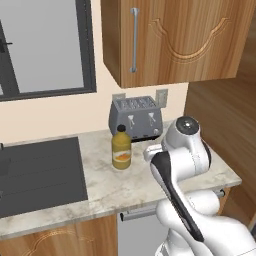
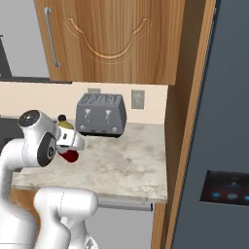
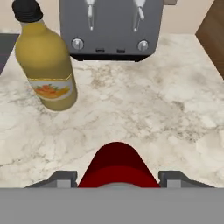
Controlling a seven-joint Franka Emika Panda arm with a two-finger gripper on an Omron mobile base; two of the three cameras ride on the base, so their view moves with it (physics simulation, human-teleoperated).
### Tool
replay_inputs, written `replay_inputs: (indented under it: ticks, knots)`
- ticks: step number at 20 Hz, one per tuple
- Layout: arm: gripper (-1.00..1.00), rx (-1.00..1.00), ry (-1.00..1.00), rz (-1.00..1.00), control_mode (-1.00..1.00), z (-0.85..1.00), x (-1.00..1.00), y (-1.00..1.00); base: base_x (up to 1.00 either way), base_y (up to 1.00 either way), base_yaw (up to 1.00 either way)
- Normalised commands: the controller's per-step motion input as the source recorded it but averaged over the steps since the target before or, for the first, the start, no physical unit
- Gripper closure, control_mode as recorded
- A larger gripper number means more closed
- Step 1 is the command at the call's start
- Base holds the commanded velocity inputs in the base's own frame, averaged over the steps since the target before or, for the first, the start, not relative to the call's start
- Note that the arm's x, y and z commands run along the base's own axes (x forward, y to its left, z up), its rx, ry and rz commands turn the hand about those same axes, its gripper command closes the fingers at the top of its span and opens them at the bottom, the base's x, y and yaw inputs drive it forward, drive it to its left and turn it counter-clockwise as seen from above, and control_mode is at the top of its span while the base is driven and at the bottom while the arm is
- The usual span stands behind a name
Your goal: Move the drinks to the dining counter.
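A grey toaster is standing at the back of the marble worktop, against the wall and below a wooden cabinet, with two outlets showing just behind it. A black sink is lying to the left of the worktop, under a dark-framed window. In the right base view a tall wooden panel and a dark appliance front are closing off the worktop's right end. The juice bottle is standing upright in front of the toaster's left corner, near it but apart; it is showing a black cap, yellow-orange contents and a label with oranges. In the hand view the bottle is sitting up and to the left, well apart from the gripper, with bare marble between the gripper and the toaster. The can is red, round-topped from this angle, and is sitting between the two finger tips, which are flanking it closely on either side; whether they are pressing on it I cannot tell. In the right base view the can is peeking out red beneath the white hand, over the worktop's left part, with the bottle's cap just behind the arm.
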Motion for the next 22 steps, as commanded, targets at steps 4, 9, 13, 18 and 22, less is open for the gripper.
replay_inputs:
  ticks: [4,9,13,18,22]
  knots:
    - [1.0,0.0,-0.3,0.0,1.0,0.31,-0.71,0.0,-0.17,0.0,0.03]
    - [1.0,0.0,0.0,0.0,1.0,0.0,0.0,0.0,-0.72,0.0,0.42]
    - [1.0,0.0,0.0,0.0,1.0,0.0,0.0,0.0,-0.34,-0.01,0.27]
    - [1.0,0.0,0.0,0.0,1.0,0.0,0.0,0.0,-0.39,-0.07,0.59]
    - [1.0,0.0,0.0,0.0,1.0,0.0,0.0,0.0,-0.39,-0.22,0.9]
